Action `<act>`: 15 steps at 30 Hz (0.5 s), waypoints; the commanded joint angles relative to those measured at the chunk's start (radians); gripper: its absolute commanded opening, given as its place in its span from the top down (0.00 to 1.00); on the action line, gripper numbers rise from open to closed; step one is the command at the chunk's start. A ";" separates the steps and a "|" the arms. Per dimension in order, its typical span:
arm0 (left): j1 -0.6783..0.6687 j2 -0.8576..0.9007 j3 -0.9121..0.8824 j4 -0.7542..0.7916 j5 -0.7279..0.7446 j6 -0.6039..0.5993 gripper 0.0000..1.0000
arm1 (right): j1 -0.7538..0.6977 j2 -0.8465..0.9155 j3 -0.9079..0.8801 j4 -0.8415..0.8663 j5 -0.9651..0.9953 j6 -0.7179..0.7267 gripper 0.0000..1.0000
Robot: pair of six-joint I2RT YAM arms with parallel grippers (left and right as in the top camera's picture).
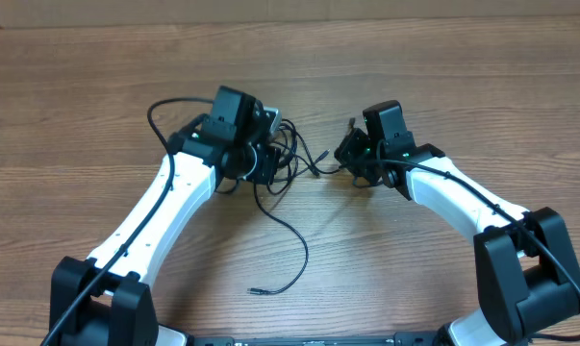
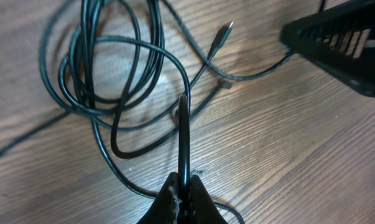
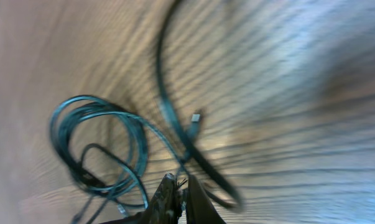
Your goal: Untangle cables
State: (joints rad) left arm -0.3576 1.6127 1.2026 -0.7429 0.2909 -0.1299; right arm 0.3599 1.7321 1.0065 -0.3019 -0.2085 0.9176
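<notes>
The cables (image 1: 288, 144) lie bunched as black loops between my two grippers on the wooden table (image 1: 443, 77). My left gripper (image 2: 183, 180) is shut on one strand (image 2: 183, 124) that runs up into the coiled loops (image 2: 87, 68). A silver-tipped plug (image 2: 225, 29) lies just beyond them. In the overhead view the left gripper (image 1: 268, 163) sits at the tangle's left side. My right gripper (image 1: 347, 159) is to the tangle's right, with a strand (image 1: 326, 169) running to it. The blurred right wrist view shows its jaws (image 3: 182, 183) shut on a thin cable, with loops (image 3: 100, 143) to their left.
One long strand (image 1: 299, 250) trails from the tangle toward the front edge and ends in a small plug (image 1: 255, 288). The right gripper's black body (image 2: 336, 37) shows at the top right of the left wrist view. Both white arms reach in from the near side.
</notes>
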 commanded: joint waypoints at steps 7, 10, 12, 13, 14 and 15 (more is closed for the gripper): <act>-0.026 -0.014 -0.090 0.063 0.051 -0.059 0.96 | -0.002 -0.023 -0.005 -0.084 0.146 -0.010 0.89; -0.039 -0.014 -0.090 0.068 0.050 -0.075 0.96 | -0.002 -0.023 -0.005 -0.103 0.173 -0.010 0.81; -0.044 -0.014 -0.090 0.070 0.050 -0.081 0.96 | -0.002 -0.023 -0.005 -0.116 0.201 -0.010 0.78; -0.047 -0.014 -0.090 0.071 0.050 -0.081 0.96 | -0.002 -0.023 -0.005 -0.125 0.218 -0.010 0.77; -0.050 -0.014 -0.090 0.072 0.050 -0.081 0.96 | -0.002 -0.023 -0.005 -0.134 0.235 -0.010 0.75; -0.052 -0.014 -0.090 0.072 0.050 -0.081 0.96 | -0.002 -0.023 -0.005 -0.144 0.253 -0.010 0.74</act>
State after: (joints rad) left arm -0.3950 1.6127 1.1206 -0.6773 0.3229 -0.1894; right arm 0.3599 1.7321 1.0065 -0.4301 -0.0433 0.9119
